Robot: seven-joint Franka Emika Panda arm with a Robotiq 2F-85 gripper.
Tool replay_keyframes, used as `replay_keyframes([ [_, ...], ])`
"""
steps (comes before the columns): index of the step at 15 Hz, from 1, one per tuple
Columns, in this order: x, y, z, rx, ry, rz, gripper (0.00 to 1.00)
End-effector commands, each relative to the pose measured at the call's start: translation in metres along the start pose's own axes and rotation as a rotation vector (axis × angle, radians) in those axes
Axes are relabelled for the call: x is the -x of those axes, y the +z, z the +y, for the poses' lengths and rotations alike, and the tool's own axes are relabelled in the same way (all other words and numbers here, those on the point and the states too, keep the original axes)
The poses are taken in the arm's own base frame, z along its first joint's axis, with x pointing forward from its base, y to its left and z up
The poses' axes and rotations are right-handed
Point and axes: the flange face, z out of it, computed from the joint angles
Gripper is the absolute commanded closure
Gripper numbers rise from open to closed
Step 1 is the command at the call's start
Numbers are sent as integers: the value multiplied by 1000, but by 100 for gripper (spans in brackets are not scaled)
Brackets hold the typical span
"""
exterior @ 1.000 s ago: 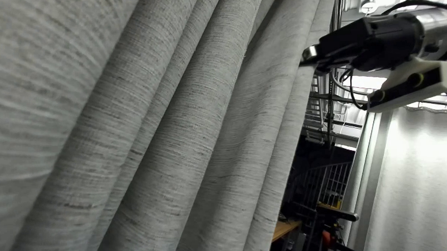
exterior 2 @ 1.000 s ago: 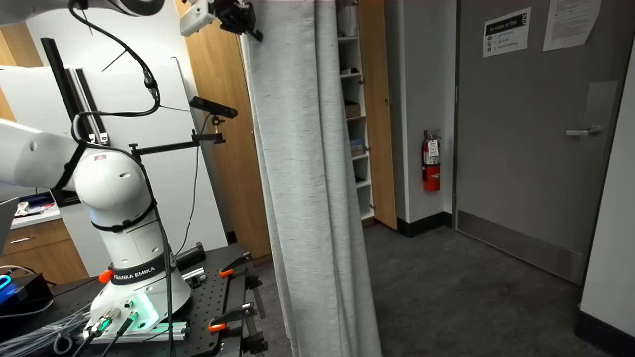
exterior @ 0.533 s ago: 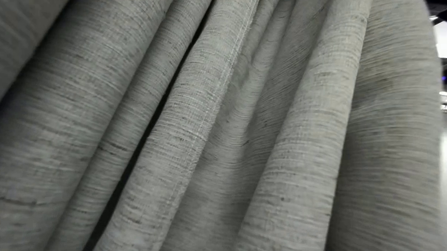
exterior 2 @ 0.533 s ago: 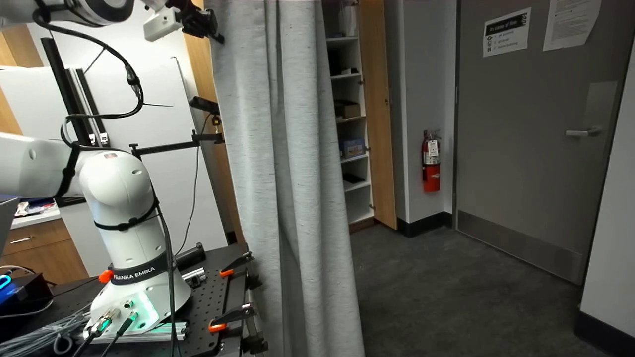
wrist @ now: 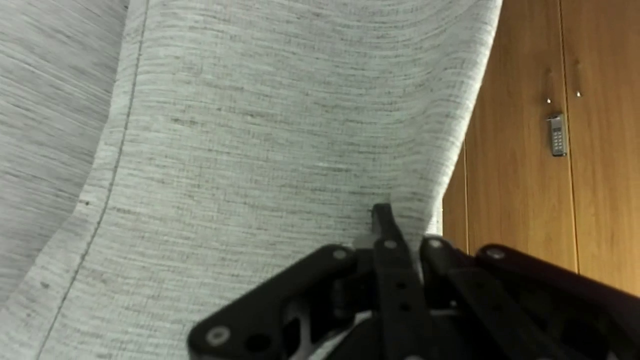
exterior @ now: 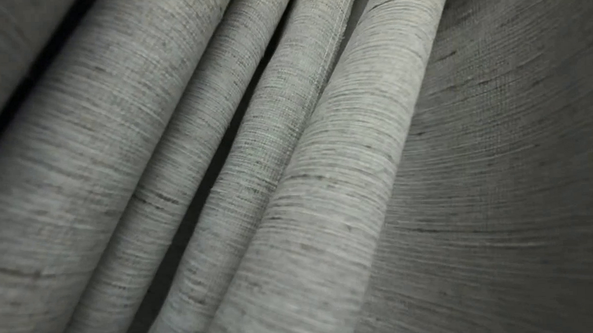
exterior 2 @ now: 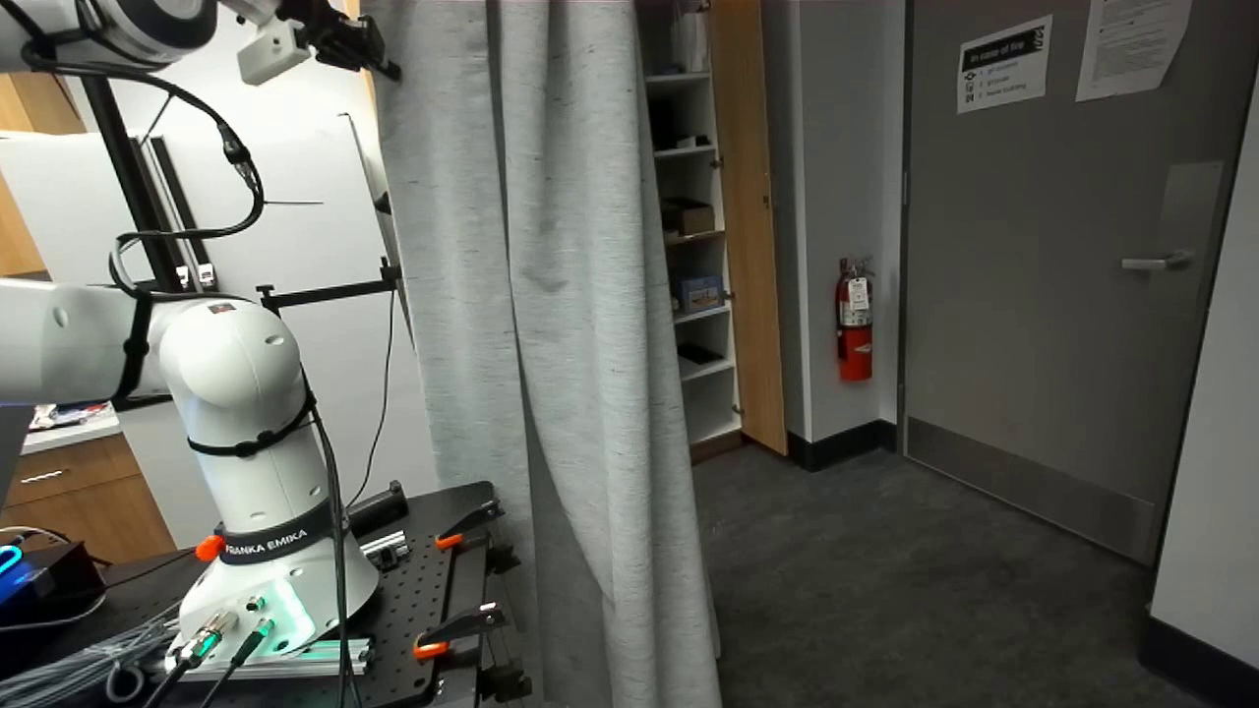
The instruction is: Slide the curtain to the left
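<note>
Some of the curtain point(wrist: 280, 145) sits inside the hand point(wrist: 407, 229).

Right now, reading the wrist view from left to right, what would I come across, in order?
A shaded stretch of the curtain, its long stitched seam, the fingers, the keypad, the right-hand door handle.
</note>
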Motion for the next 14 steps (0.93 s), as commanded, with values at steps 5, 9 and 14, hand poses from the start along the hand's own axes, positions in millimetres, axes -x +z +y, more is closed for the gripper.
replay_keyframes([
  [5,52,16,-57,-20,16,-115,100],
  [9,54,13,-64,-1,32,-102,100],
  [14,56,12,-70,25,47,-92,100],
])
